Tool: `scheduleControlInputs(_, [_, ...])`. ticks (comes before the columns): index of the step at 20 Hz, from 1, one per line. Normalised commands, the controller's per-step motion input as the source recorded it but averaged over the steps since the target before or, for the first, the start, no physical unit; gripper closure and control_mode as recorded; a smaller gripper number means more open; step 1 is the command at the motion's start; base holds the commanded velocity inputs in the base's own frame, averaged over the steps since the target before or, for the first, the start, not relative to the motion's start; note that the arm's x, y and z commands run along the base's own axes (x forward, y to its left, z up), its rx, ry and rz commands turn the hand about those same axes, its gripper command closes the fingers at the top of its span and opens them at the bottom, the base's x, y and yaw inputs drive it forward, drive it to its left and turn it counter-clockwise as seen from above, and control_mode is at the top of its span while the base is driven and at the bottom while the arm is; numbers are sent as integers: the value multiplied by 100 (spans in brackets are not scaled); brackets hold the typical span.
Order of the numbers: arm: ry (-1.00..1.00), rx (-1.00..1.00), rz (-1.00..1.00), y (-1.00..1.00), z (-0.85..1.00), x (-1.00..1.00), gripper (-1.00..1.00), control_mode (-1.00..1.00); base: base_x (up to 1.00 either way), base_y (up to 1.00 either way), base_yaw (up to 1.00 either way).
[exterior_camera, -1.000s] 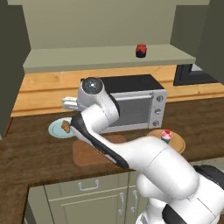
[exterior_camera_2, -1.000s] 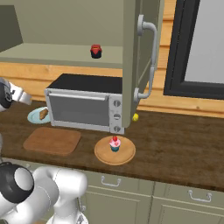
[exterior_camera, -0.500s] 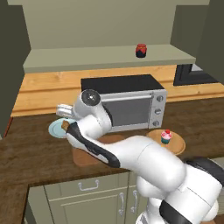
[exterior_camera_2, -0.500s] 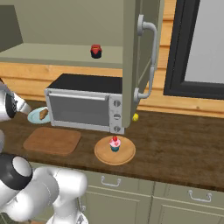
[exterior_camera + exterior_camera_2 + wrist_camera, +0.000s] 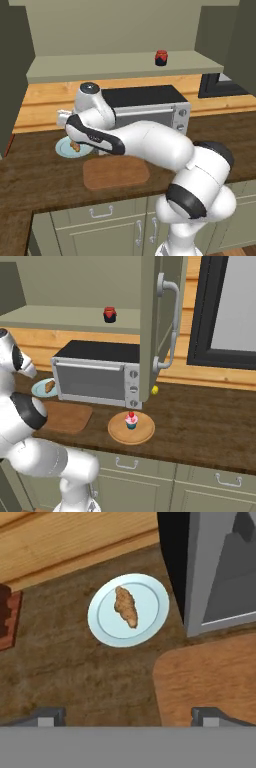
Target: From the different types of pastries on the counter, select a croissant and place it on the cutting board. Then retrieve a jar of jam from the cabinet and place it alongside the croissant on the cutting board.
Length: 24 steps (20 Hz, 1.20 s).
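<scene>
A brown croissant (image 5: 126,606) lies on a pale blue plate (image 5: 102,631) on the dark wooden counter, left of the toaster oven. My gripper (image 5: 129,717) hovers above the counter just short of the plate, its two fingertips wide apart with nothing between them. The wooden cutting board (image 5: 210,677) lies beside the plate, in front of the oven. From the base, the croissant (image 5: 75,146) and plate (image 5: 64,150) sit behind the board (image 5: 116,172), partly hidden by my arm. The red jam jar (image 5: 161,57) stands on the open cabinet shelf (image 5: 65,318) above the oven.
A silver toaster oven (image 5: 95,376) stands against the back wall. A pink cupcake (image 5: 131,420) sits on a round wooden board (image 5: 131,432) right of the cutting board. The cabinet door (image 5: 160,321) hangs open above the oven's right end. A dark red-brown block (image 5: 7,619) lies left of the plate.
My arm has swung up and to the left, bringing the hand over the counter near the plate. The fingers have stayed wide apart. Nothing on the counter has moved.
</scene>
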Motion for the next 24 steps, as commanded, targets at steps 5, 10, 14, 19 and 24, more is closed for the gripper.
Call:
scheduleControlInputs(5, [-6,-40,1,69,-62,37,-100,-100,0,0,0])
scheduleControlInputs(10, [0,-7,0,7,-6,7,-100,-100,0,0,0])
scheduleControlInputs(14, [3,4,0,-1,0,51,-100,-100,0,0,0])
scheduleControlInputs(19, [9,1,0,-7,0,57,-100,-100,0,0,0])
scheduleControlInputs(24, [6,-6,0,4,-22,42,-100,-100,0,0,0])
